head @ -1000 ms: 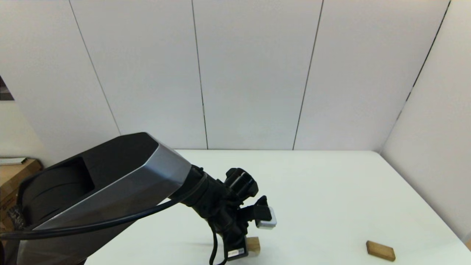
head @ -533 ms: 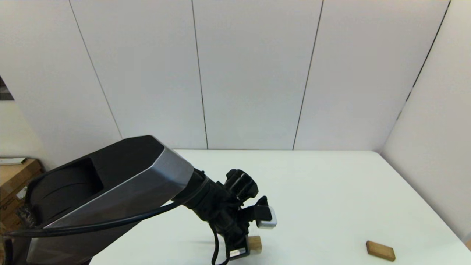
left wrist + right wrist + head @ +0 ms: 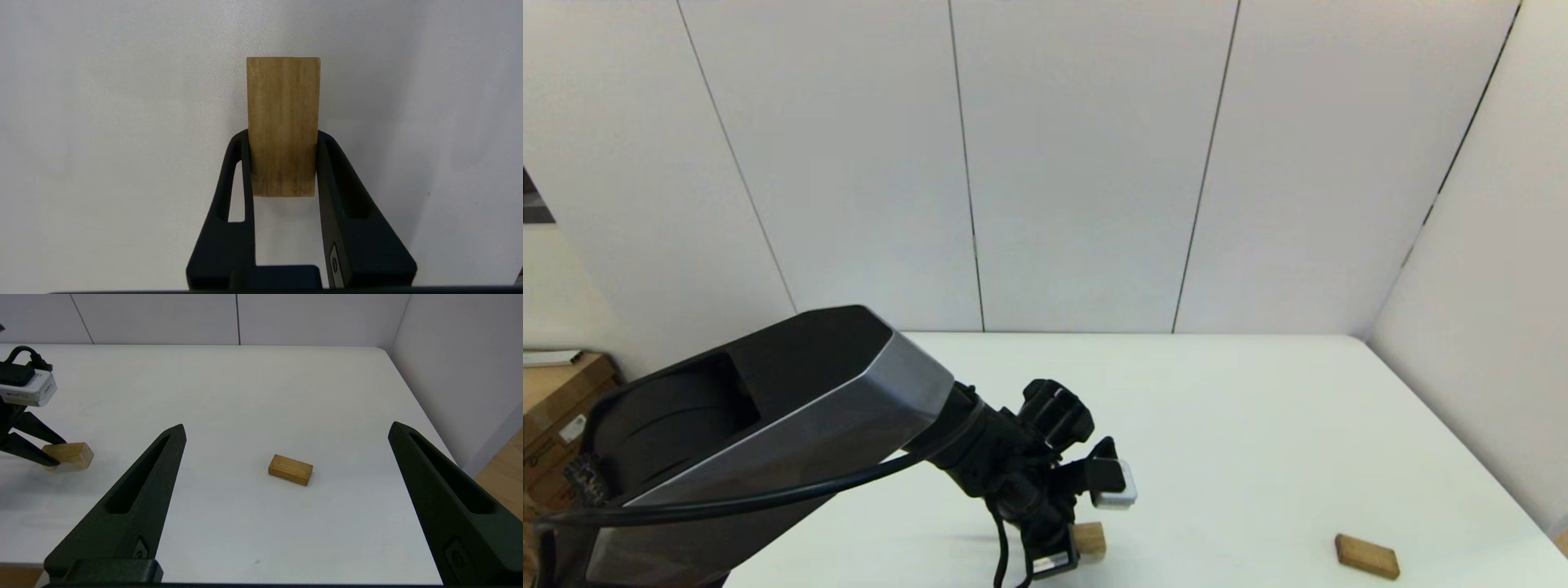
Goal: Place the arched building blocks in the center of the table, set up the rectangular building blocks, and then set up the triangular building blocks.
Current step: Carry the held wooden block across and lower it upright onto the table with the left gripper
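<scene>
While the left gripper (image 3: 282, 163) fingers (image 3: 235, 196) pinch it, the arched block (image 3: 282, 122) juts beyond them.

Arched block (image 3: 1089, 540) sits on the table (image 3: 1258, 425), left of the rectangular block (image 3: 1367, 556), well apart.

The head camera looks down the desk (image 3: 1258, 408) from afar; both wrist cameras peer past their own fingers (image 3: 339, 196), sharing the desk.

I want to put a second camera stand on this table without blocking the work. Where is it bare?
The table is bare from its far edge to the blocks. The stretch between the arched block, held in the left gripper, and the rectangular slab is bare too. It is busiest around the left gripper.
</scene>
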`<action>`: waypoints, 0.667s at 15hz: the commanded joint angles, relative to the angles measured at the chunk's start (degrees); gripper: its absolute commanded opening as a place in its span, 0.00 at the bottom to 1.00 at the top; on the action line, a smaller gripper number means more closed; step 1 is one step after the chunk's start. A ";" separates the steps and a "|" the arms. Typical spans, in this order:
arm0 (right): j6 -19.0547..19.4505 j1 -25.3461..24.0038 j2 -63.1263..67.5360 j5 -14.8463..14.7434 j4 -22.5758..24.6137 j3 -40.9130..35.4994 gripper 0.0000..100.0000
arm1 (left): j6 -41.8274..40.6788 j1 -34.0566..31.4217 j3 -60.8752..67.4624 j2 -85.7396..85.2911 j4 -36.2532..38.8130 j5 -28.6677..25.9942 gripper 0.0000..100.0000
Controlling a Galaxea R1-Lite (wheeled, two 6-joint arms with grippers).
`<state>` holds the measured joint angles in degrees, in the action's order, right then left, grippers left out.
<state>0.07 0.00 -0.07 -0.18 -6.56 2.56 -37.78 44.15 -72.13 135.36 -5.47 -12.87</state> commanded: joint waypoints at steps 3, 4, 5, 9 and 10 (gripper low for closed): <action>0.01 0.00 -0.01 0.01 -0.03 -0.01 1.00 | -0.19 -0.03 0.06 -0.01 -0.50 -0.13 0.00; 0.01 0.00 -0.01 0.01 -0.03 -0.01 1.00 | -0.10 -0.12 0.06 -0.28 -0.68 -0.22 0.00; 0.01 0.00 -0.01 0.01 -0.03 -0.01 1.00 | -0.10 -0.21 0.06 -0.72 -0.94 -0.31 0.00; 0.01 0.00 -0.01 -0.08 -0.03 -0.01 1.00 | -0.19 -0.30 0.59 -1.33 -2.09 -1.37 0.00; 0.01 0.00 -0.01 0.01 -0.03 -0.01 1.00 | -0.28 -0.30 0.76 -1.33 -2.09 -1.37 0.00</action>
<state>0.10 0.00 -0.07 -0.22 -6.56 2.56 -37.82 43.87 -71.55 134.27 -7.66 -14.08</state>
